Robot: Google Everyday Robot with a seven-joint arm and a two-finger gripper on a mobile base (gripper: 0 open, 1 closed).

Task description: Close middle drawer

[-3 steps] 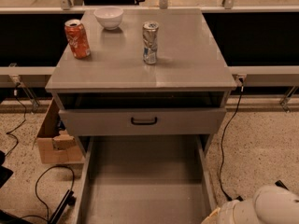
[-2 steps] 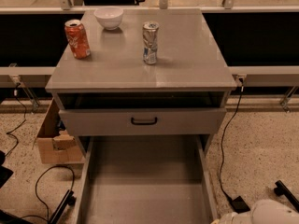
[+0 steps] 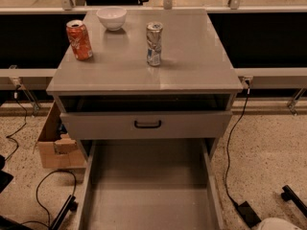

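Observation:
The grey cabinet stands in the middle of the view. The middle drawer is pulled far out toward me. Its deep empty tray fills the lower centre, and its front and handle are cut off by the bottom edge. Above it the top drawer, with a black bar handle, stands slightly open. My gripper is out of view. Only a white rounded part of my arm shows at the bottom right corner, to the right of the open drawer.
On the cabinet top stand an orange soda can, a white bowl and a silver can. A cardboard box sits on the floor at the left. Black cables run along the floor on both sides.
The white part of my arm has sunk lower and to the right, so less of it shows. The drawers and the things on top have not moved.

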